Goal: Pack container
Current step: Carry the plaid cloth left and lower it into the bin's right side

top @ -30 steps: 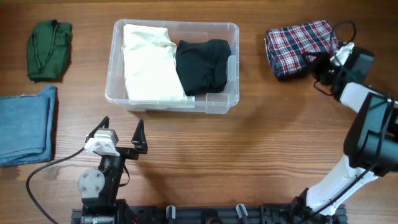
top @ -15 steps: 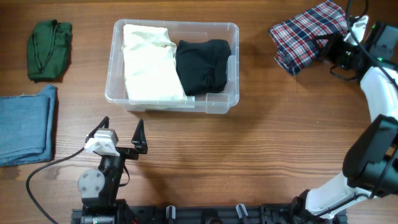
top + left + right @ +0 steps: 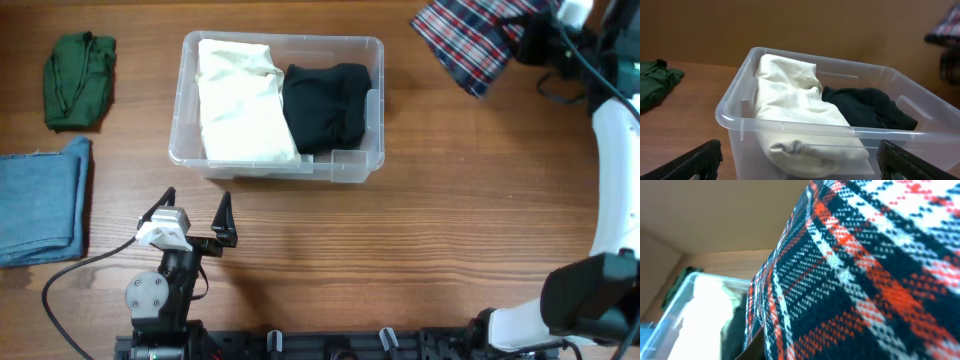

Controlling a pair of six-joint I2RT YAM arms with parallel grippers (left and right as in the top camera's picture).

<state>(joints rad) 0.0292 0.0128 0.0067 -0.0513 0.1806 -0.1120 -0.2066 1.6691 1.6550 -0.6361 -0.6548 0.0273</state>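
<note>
Right tool (image 3: 527, 32) with cloth (image 3: 462, 40), right of container (image 3: 300, 40)

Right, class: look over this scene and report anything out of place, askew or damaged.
Only the plaid cloth stands out: it hangs folded from the right gripper, off to the side of the container. Nothing looks spilled or damaged.

Clear rectangular container (image 3: 345, 168) sits upright; seemingly about half full
</note>
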